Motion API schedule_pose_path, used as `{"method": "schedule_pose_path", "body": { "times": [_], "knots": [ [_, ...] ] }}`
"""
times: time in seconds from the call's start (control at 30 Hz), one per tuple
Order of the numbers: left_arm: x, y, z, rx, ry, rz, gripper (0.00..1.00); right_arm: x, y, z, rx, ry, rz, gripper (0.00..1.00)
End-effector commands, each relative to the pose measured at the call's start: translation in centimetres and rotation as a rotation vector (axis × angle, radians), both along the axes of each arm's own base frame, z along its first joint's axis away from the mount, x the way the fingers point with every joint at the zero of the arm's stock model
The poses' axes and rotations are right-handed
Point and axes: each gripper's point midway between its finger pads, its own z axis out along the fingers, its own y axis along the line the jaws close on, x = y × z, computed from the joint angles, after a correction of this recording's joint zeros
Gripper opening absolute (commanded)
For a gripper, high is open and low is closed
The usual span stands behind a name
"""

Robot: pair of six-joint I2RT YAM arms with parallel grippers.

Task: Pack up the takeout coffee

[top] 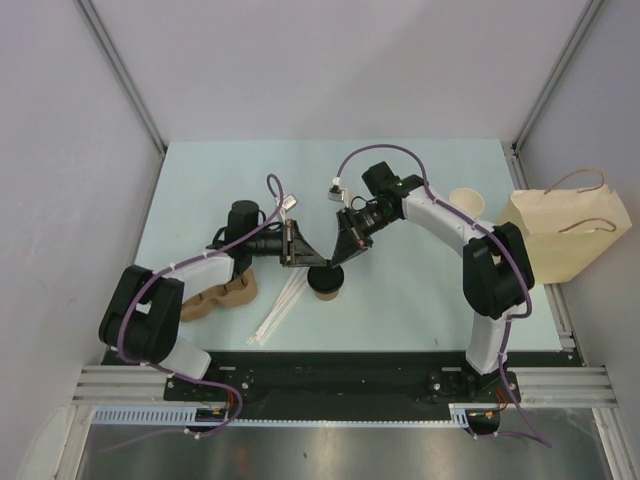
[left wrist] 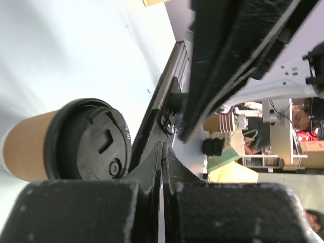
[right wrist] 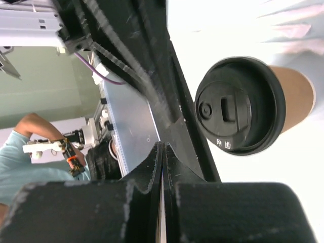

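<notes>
The takeout coffee [top: 325, 281], a brown paper cup with a black lid, stands upright near the table's middle front. My left gripper [top: 314, 261] is shut and empty, its tip just above and left of the lid. My right gripper [top: 338, 260] is shut and empty, its tip just above and right of the lid. In the left wrist view the cup [left wrist: 30, 147] lies left of my shut fingertips [left wrist: 162, 145]. In the right wrist view the cup's lid [right wrist: 235, 111] lies right of my shut fingertips [right wrist: 163, 147]. Neither gripper holds the cup.
A tan paper bag with handles [top: 566, 236] stands at the table's right edge. A lidless paper cup [top: 466, 203] stands left of it. A tan cup carrier lies under my left arm. White straws [top: 279, 306] lie left of the coffee.
</notes>
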Motion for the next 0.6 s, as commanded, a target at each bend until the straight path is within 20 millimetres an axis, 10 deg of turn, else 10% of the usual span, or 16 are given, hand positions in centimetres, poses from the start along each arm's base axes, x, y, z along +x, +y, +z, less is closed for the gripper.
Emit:
{"method": "schedule_pose_path", "body": {
  "times": [0.0, 0.57],
  "knots": [
    [1.7, -0.6, -0.4, -0.003, -0.011, 0.039, 0.0, 0.3, -0.2, 0.8, 0.047, -0.043, -0.036, 0.0],
    [3.2, -0.8, -4.2, 0.051, 0.066, 0.067, 0.0, 2.1, 0.6, -4.9, -0.033, 0.061, -0.106, 0.0]
  ]
}}
